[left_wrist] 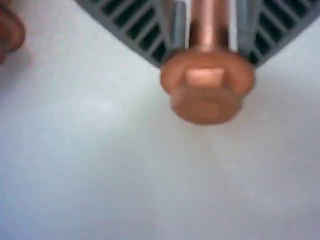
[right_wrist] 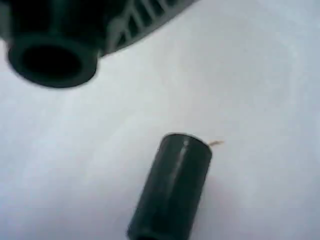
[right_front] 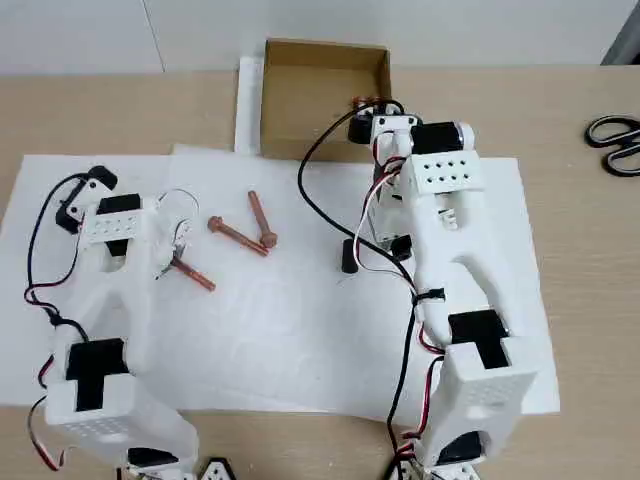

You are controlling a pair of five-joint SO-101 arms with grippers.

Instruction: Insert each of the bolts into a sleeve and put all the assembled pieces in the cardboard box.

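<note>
Left gripper (left_wrist: 207,22): fingers closed on the shank of a copper bolt (left_wrist: 206,90) (head toward the wrist camera), low over the white sheet (right_front: 300,330).
Right gripper (right_wrist: 60,30): clamped on a black sleeve (right_wrist: 52,60), open end showing.
Second sleeve (right_front: 350,256): lying on the sheet beside the right arm.
First loose bolt (right_front: 237,236), second loose bolt (right_front: 262,220): mid-sheet, ends close together.
Cardboard box (right_front: 320,100): beyond the sheet's far edge.
</note>
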